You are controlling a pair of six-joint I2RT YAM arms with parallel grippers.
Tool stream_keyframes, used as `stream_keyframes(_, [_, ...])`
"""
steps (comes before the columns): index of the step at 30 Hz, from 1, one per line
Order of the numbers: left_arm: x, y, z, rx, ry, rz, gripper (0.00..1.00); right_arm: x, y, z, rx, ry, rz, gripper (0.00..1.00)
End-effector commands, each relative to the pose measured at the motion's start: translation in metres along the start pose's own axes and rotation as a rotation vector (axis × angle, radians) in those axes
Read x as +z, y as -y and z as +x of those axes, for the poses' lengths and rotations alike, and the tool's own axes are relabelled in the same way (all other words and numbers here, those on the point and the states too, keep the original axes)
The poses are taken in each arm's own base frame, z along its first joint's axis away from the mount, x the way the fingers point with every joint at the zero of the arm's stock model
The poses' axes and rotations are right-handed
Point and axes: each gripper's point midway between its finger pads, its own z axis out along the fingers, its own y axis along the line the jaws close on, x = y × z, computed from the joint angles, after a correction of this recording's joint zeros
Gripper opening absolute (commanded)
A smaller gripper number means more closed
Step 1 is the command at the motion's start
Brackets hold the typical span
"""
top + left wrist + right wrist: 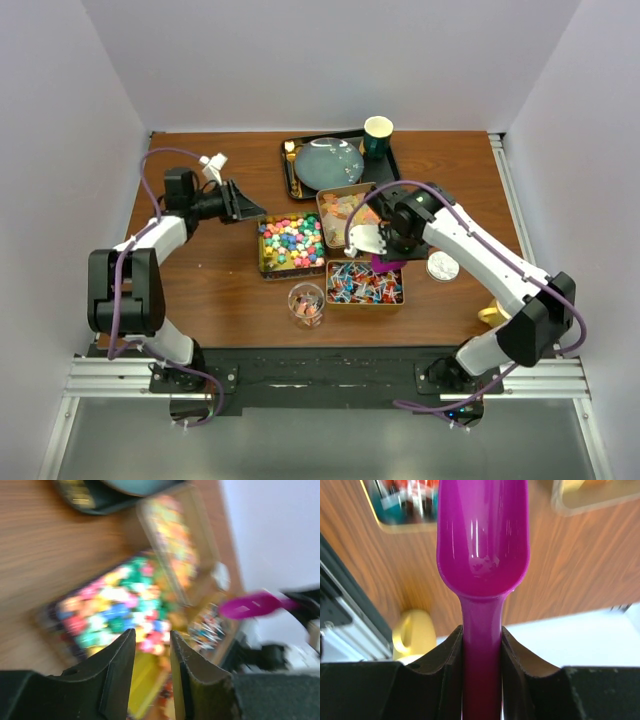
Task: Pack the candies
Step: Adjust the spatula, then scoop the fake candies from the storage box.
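Observation:
The candies lie in three gold tins: multicoloured stars (291,243) (115,610), pale gummies (345,212) (175,545), and red-blue-white wrapped pieces (365,283) (210,627) (402,505). A small glass jar (306,303) in front of the tins holds a few candies. My left gripper (240,205) (152,637) hovers just left of the star tin, jaws apart with nothing between them. Over the wrapped pieces, my right gripper (385,245) (482,630) is shut on the handle of a purple scoop (388,263) (482,540) (250,605), whose bowl looks empty.
A black tray (292,160) at the back carries a grey plate (328,163) and a green cup (378,135). A white round lid (442,266) lies right of the tins. A yellow object (492,313) (412,632) sits near the right arm's base.

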Motion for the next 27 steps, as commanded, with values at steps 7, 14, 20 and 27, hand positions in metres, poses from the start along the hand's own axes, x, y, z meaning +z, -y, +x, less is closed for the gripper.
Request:
stream_keyframes(7, [-0.055,-0.123,0.029,-0.089,0.019,-0.609,0.37,-0.014,-0.036,0.073,-0.200,-0.294,-0.124,0.00])
stream_keyframes(14, [-0.050,-0.142,0.063,-0.156,-0.041,-0.631,0.37,-0.001,-0.029,0.073,-0.246,-0.377,-0.172,0.00])
stream_keyframes(20, [-0.038,-0.148,0.075,-0.181,-0.091,-0.626,0.37,0.003,-0.019,0.072,-0.316,-0.447,-0.173,0.00])
stream_keyframes(27, [-0.027,-0.151,0.097,-0.213,-0.165,-0.615,0.36,0.012,-0.026,0.054,-0.436,-0.501,-0.192,0.00])
